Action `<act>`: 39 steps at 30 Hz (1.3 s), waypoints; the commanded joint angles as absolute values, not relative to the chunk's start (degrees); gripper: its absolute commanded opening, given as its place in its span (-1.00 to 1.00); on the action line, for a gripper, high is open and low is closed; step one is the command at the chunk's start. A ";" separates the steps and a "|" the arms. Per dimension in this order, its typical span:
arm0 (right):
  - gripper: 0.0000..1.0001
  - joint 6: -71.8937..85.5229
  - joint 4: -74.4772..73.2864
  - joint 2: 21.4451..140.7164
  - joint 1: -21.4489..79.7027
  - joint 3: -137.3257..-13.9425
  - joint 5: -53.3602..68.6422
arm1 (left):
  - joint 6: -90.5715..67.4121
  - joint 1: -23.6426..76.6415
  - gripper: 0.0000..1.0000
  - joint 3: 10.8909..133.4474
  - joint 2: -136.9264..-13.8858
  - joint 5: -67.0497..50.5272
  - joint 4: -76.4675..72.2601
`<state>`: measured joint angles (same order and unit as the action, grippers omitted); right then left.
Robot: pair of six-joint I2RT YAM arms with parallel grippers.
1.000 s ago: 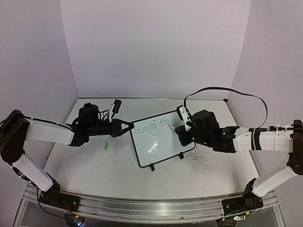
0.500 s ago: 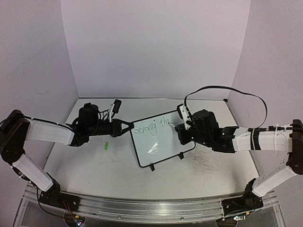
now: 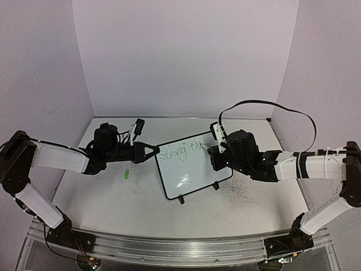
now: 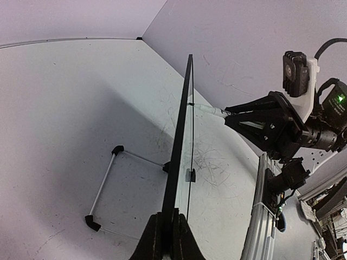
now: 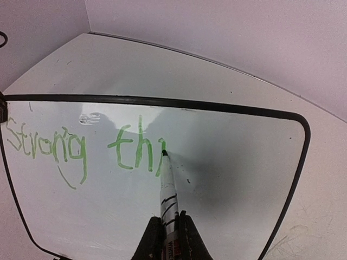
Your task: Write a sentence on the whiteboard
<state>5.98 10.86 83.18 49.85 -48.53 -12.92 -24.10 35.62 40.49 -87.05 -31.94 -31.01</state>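
**Whiteboard** (image 3: 192, 172): propped at a tilt on its two black feet near the middle of the table (image 3: 107, 197). Its left edge is pinched between the closed fingers of the left claw (image 4: 168, 222).

**Sentence** (image 5: 120, 145): written in green along the top of the board. "Strong" is complete. It is followed by "th" and one further stroke. The second word breaks off there, so the task is judged to be in an early stage. The rest of that word and all later words remain to be written. Blank surface is left to the right of the stroke, and far more below the line.

**Marker** (image 5: 167, 187): gripped by its barrel in the right claw (image 5: 166, 230), which is pressed together on it. The tip is touching the board at the latest stroke.

**Small green object** (image 3: 127, 175): lying on the table left of the board, possibly the marker's cap. It is well apart from the writing.

**Grey scribble marks** (image 3: 243, 193): on the table to the right of the board.

**Obstructions**: none are seen between the tip and the blank area. The right frame edge is judged the only limit on the current line.
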 commanded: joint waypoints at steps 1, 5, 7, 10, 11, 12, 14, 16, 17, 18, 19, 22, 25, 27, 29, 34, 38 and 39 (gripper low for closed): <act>-1.00 7.52 11.64 84.70 49.36 -50.38 -17.77 | -20.79 35.95 -1.00 40.48 -90.12 -29.00 -24.79; -1.00 7.96 11.60 84.81 49.39 -50.17 -18.54 | -20.83 35.95 -1.00 40.37 -90.09 -28.99 -24.78; -1.00 8.21 11.45 84.69 49.35 -50.10 -18.51 | -20.83 35.95 -1.00 40.33 -90.05 -28.95 -24.78; -1.00 8.24 11.46 83.23 49.39 -49.27 -17.49 | -20.74 35.95 -1.00 40.26 -90.02 -28.64 -24.78; -1.00 7.88 11.80 81.96 49.38 -48.61 -16.24 | -20.69 35.95 -1.00 40.22 -90.07 -28.60 -24.78; -1.00 7.50 12.33 80.88 49.35 -47.68 -14.71 | -20.66 35.95 -1.00 40.18 -90.14 -28.52 -24.79; -1.00 7.65 13.92 77.95 48.96 -45.55 -12.61 | -20.65 35.95 -1.00 40.15 -90.13 -28.43 -24.78; -1.00 7.80 14.40 76.78 47.68 -44.61 -10.52 | -20.65 35.95 -1.00 40.09 -90.12 -28.46 -24.78; -1.00 7.82 14.41 76.93 47.23 -44.50 -9.59 | -20.62 35.95 -1.00 40.08 -90.17 -28.43 -24.78; -1.00 7.72 14.41 77.41 46.98 -44.61 -9.02 | -20.59 35.95 -1.00 40.08 -90.23 -28.43 -24.79; -1.00 7.71 14.43 77.84 46.85 -44.77 -8.49 | -20.57 35.95 -1.00 40.08 -90.20 -28.44 -24.79; -1.00 7.87 14.98 78.68 46.81 -45.00 -8.31 | -20.64 35.95 -1.00 40.08 -89.99 -28.45 -24.79; -1.00 7.52 15.82 79.20 46.80 -45.33 -8.54 | -20.65 35.95 -1.00 40.08 -89.77 -28.47 -24.78; -1.00 7.46 15.97 79.68 46.82 -45.87 -8.43 | -20.69 35.99 -1.00 40.08 -89.74 -28.43 -24.75; -1.00 7.38 16.15 80.08 46.83 -46.15 -8.54 | -20.69 35.95 -1.00 40.11 -89.74 -28.54 -24.78; -1.00 7.81 16.26 81.04 46.81 -46.41 -10.00 | -20.65 35.95 -1.00 40.15 -89.76 -28.49 -24.79; -1.00 7.78 16.26 81.31 46.81 -46.58 -10.86 | -20.64 35.95 -1.00 40.22 -89.89 -28.59 -24.79; -1.00 7.67 16.26 81.45 46.80 -46.66 -10.90 | -20.60 35.95 -1.00 40.25 -89.93 -28.64 -24.79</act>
